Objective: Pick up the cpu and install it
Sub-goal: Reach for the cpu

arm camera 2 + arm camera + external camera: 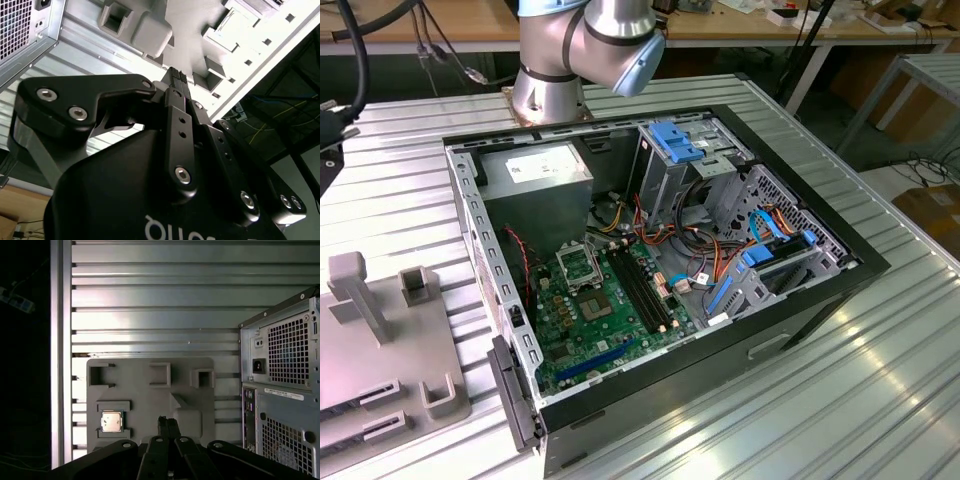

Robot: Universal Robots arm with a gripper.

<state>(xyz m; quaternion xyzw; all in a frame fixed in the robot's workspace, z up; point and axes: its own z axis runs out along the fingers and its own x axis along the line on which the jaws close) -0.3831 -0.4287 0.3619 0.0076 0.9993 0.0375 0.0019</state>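
Grey plastic fixture plate (145, 410) on the ribbed aluminium bench (150, 290) has the cpu (112, 421) parked lid-up in its own square pocket. I'd guess that's so it can't slide and sits at a known spot for pickup. The jaws are pinched together with nothing in them, hovering over the plate near that pocket, not above the chip. The PC case (800, 320) lies open on its side so the motherboard socket (578, 265) faces up.

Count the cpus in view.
1. The cpu lies in a recess of the grey tray, beside the case, in the first wrist view. Parts inside the case could hide another.
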